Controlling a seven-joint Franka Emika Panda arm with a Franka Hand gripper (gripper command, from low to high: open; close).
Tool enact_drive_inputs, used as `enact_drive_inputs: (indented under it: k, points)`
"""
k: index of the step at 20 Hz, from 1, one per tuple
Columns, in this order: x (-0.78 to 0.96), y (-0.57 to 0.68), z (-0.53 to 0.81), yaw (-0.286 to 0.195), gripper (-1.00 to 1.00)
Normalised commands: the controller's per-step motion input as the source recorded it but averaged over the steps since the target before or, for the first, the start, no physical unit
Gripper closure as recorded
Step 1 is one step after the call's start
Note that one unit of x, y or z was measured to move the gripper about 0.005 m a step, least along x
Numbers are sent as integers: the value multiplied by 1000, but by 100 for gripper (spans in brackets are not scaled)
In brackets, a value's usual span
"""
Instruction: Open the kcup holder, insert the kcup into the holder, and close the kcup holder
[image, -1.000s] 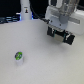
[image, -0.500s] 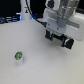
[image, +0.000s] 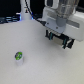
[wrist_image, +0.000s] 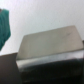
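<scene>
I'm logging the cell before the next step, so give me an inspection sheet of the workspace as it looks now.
Surface: white table, bare around the pod.
Job's things: kcup upright on the table, green top, apart from the arm; a boxy grey-black block, likely the kcup holder, fills the wrist view.
Clutter: nothing seen.
Grippers: claw above the table, holding nothing visible; jaw state unclear.
Cables: a dark lead at the back.
Surroundings: dark background; a teal patch, unidentified.

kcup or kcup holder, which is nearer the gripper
The kcup holder, the box filling the wrist view; the green-topped kcup sits far from the gripper, at the exterior view's left.
</scene>
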Motion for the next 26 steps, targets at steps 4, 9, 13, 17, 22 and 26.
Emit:
enact_drive_inputs:
  k: [4,9,13,17,22,26]
  points:
    - [2,-524,364,-231,-100]
    - [12,-505,263,-267,-100]
    - [40,-490,131,-276,-100]
    - [14,-510,64,-270,-100]
    - [-18,-512,33,-275,-100]
    - [-17,-525,8,-265,-100]
